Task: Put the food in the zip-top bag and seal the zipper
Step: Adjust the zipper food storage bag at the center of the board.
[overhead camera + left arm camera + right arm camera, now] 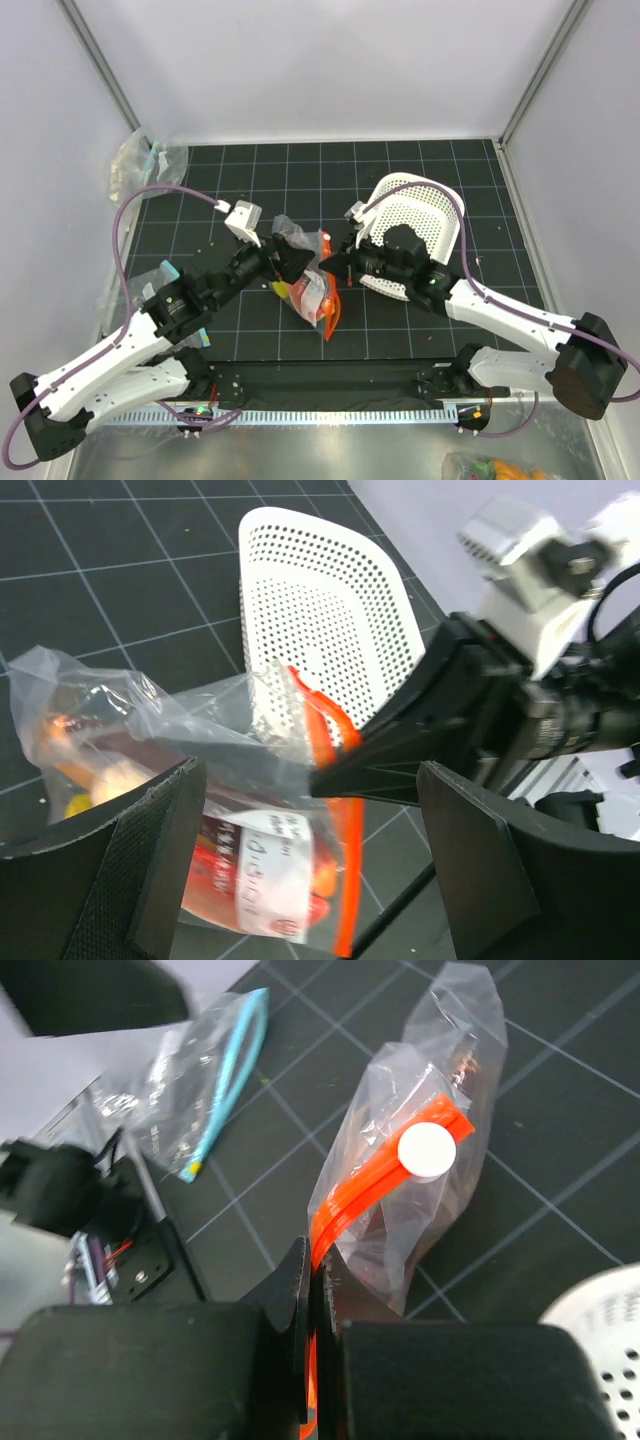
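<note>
The clear zip-top bag (312, 285) lies crumpled at the table's middle with toy food inside: a red piece (215, 880), a yellow piece (75, 805) and a pale orange piece (105, 775). Its red-orange zipper (395, 1170) runs along the top edge and carries a white round tab (427, 1150). My right gripper (318, 1265) is shut on the zipper partway along; it also shows in the top view (335, 262). My left gripper (310, 770) is open, its jaws wide on either side of the bag, not touching it; it also shows in the top view (285, 255).
The white lattice basket (425, 215) lies tipped just right of the bag, behind my right arm. Clear bags with teal-blue trim lie at the far left corner (150, 160) and left edge (205, 1070). Another bag of toy food (490, 468) sits off the table at the bottom right.
</note>
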Available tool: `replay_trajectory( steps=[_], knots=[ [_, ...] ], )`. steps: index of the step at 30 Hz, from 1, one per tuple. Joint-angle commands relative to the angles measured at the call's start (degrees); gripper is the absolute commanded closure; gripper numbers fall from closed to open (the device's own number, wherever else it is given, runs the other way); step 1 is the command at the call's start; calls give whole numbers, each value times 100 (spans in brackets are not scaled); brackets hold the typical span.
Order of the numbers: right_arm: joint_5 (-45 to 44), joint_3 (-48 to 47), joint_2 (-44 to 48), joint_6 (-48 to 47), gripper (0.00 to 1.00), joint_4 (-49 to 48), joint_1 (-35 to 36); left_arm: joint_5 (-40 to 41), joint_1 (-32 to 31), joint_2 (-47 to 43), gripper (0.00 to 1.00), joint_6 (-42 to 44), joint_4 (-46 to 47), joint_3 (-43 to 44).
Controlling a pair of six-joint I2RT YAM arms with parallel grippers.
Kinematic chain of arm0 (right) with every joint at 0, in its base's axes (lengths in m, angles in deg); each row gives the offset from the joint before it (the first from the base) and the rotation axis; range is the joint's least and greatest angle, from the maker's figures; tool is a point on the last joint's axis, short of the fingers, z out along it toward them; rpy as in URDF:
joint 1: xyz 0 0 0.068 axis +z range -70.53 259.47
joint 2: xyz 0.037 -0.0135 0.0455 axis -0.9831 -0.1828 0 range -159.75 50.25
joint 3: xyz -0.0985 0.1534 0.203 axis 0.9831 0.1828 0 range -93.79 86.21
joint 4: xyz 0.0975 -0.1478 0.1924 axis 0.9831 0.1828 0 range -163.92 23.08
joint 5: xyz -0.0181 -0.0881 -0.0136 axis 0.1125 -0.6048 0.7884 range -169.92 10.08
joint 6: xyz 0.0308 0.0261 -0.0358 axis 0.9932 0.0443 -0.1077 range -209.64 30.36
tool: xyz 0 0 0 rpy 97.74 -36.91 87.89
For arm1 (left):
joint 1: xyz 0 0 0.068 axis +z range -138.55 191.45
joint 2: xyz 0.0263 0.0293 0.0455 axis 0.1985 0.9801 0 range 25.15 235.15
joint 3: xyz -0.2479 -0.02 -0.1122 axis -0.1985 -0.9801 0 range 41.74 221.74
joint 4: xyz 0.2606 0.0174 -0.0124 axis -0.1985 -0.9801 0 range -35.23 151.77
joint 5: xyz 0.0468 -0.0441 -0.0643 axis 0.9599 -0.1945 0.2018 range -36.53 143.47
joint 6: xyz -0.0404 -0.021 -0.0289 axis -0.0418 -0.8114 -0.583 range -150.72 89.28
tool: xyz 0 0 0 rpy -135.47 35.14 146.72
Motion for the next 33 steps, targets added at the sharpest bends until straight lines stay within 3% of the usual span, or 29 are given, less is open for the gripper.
replay_trajectory(
  steps=[1, 9, 13, 19, 28, 33],
  knots=[
    [770, -411, 230, -595, 99, 616, 65, 221, -4, -90, 10, 246, 218, -280],
    [1070, -499, 1020, -912, 99, 1222, 74, 195, -12, -652, 11, 449, 1060, -789],
    [965, -429, 1503, -1017, 99, 1355, 83, -32, -12, -1161, 11, 570, 1955, -1394],
    [631, -376, 1839, -1237, 99, 1531, 179, -209, -4, -1488, 11, 677, 2537, -1826],
    [1948, -552, 1794, -1369, 99, 1646, 188, -929, -4, -1076, 11, 853, 3258, -1906],
    [2458, -543, 1883, -1395, 99, 1602, 197, -1868, -4, -1023, 11, 879, 3408, -1888]
  ],
)
